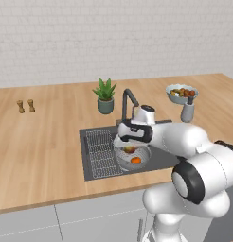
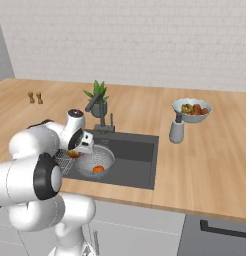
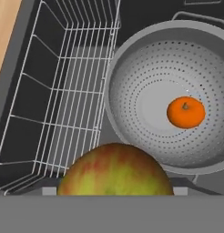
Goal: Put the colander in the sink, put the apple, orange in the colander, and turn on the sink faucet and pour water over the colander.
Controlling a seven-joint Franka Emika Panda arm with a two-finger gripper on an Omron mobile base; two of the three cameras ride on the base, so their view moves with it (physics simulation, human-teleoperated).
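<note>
You've got the apple (image 3: 114,169) in the gripper (image 1: 128,144), fingers closed on it, hanging just above the colander's (image 3: 150,59) near rim w/ a wire rack (image 3: 63,91) beside it. Judging by the hand view, you're not centred yet: carry it fwd over the bowl, drop low, then release so it doesn't bounce out or land on the rack. The orange (image 3: 186,112) already sits at the colander bottom, inside the sink (image 2: 140,150). Faucet (image 1: 129,101) beyond is untouched, no water seen.
</note>
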